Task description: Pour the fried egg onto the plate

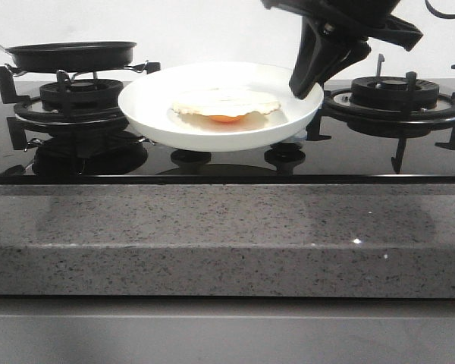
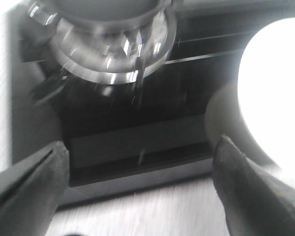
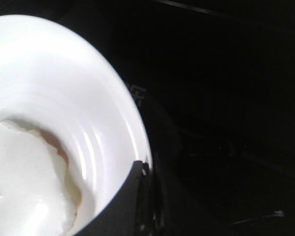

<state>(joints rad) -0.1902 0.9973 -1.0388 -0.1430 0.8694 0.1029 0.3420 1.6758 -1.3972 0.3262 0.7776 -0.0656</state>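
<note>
The white plate (image 1: 212, 87) hangs above the black glass hob between the two burners. The fried egg (image 1: 226, 104) lies on it, its orange yolk at the near edge. My right gripper (image 1: 305, 85) comes down from the upper right and is shut on the plate's right rim. In the right wrist view a dark finger (image 3: 132, 201) lies over the plate's rim (image 3: 123, 103), with the egg white (image 3: 19, 191) beside it. The black frying pan (image 1: 72, 54) sits on the left burner. My left gripper (image 2: 140, 167) is open and empty over the hob's front edge; that view is blurred.
The left burner grate (image 1: 68, 102) holds the pan; the right burner grate (image 1: 394, 98) is bare. The grey speckled counter (image 1: 227, 235) runs along the front. In the left wrist view the shiny burner (image 2: 113, 54) and the plate (image 2: 275, 88) show.
</note>
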